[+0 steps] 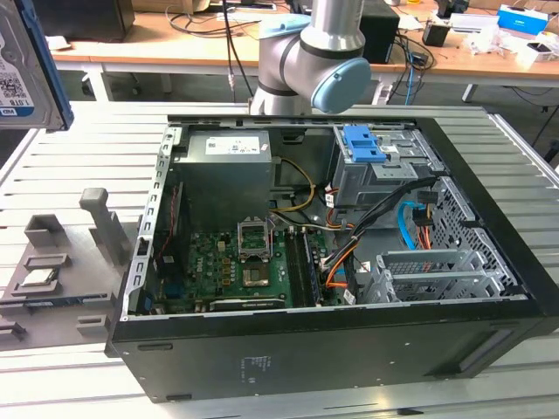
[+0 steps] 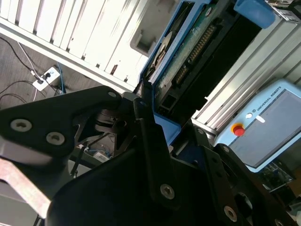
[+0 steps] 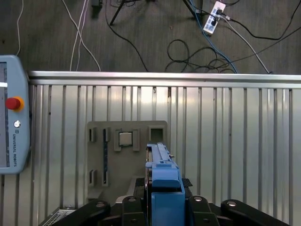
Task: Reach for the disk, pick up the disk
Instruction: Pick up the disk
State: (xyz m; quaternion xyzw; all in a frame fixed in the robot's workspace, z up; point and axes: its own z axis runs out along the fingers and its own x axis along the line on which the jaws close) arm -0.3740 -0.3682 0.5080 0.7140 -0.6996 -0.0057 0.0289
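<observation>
The fingers (image 3: pixel 197 212) are clamped on the disk (image 3: pixel 163 186), which stands edge-on between them, held above the ribbed tabletop (image 3: pixel 235 141); beyond the fingers lies a grey fixture (image 3: pixel 99 160)

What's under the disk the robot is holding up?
A grey holder plate with a small silver chip, on the slatted table. The disk hides part of the plate.

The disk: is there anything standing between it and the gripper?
Nothing visible stands between them. In the first wrist view the disk, in its blue bracket, sits between the fingers of the gripper, above the ribbed table and the grey fixture. In the exterior view it hangs in the air at that view's left.
</observation>
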